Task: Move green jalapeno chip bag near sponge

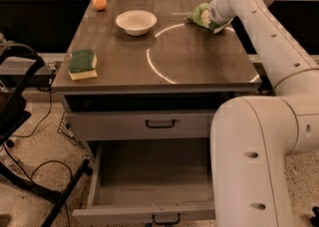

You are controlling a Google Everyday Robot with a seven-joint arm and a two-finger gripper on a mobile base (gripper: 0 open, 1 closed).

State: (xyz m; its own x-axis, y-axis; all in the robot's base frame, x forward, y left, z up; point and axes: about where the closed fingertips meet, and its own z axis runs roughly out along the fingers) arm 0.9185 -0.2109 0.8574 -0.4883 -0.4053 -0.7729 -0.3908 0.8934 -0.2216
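Observation:
The green jalapeno chip bag [200, 15] is a wrinkly shiny green foil bag lying at the far right of the table top. My gripper [213, 21] is right at the bag, at its right side, mostly hidden behind the arm's wrist. The sponge [82, 63], with a dark green top and pale yellow base, lies near the table's front left edge, far from the bag.
A white bowl [135, 22] stands at the back middle of the table [149, 71]. An orange [99, 2] lies at the back left corner. A bottom drawer [149, 186] hangs open below the table front. A black stand [20, 121] is at the left.

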